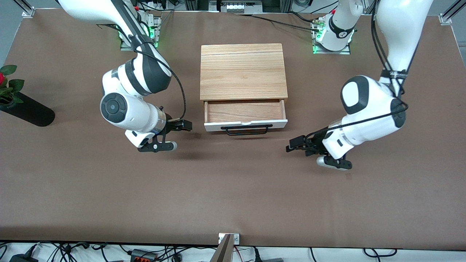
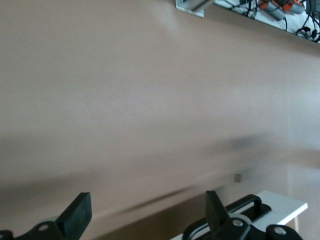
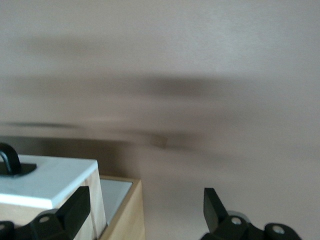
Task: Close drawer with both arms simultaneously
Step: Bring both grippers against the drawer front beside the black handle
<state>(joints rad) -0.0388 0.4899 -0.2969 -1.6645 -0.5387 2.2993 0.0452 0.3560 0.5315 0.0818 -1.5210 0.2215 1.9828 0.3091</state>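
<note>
The drawer (image 1: pixel 245 115) stands pulled out of the light-oak cabinet (image 1: pixel 243 71), its wooden floor exposed and nothing visible inside; the white front panel (image 1: pixel 245 124) and black bar handle (image 1: pixel 248 130) face the front camera. Closing has not begun, as far as can be judged: neither hand touches the drawer. The right hand (image 1: pixel 183 125) hangs well above the surface (image 1: pixel 233 196), just beside the panel's corner at the right arm's end, level with the panel and apart from it. Its fingers are spread, as the right wrist view confirms, with one fingertip (image 3: pixel 80 202) showing in front of the panel corner (image 3: pixel 47 180) without visible contact. The left hand (image 1: pixel 295 144) hangs over the surface toward the left arm's end, near the drawer's other corner but somewhat more clear of it than its partner, and lower in the front view than the panel. Its fingers are likewise spread; the left wrist view shows the handle (image 2: pixel 245 207) and panel edge (image 2: pixel 280 206) past one fingertip (image 2: pixel 214 205). Remaining work, in my judgement: bring both hands against the white panel, one toward each end, then push evenly until the panel seats flush with the cabinet. Uneven pressure could skew the drawer or shift the unsecured cabinet.
</note>
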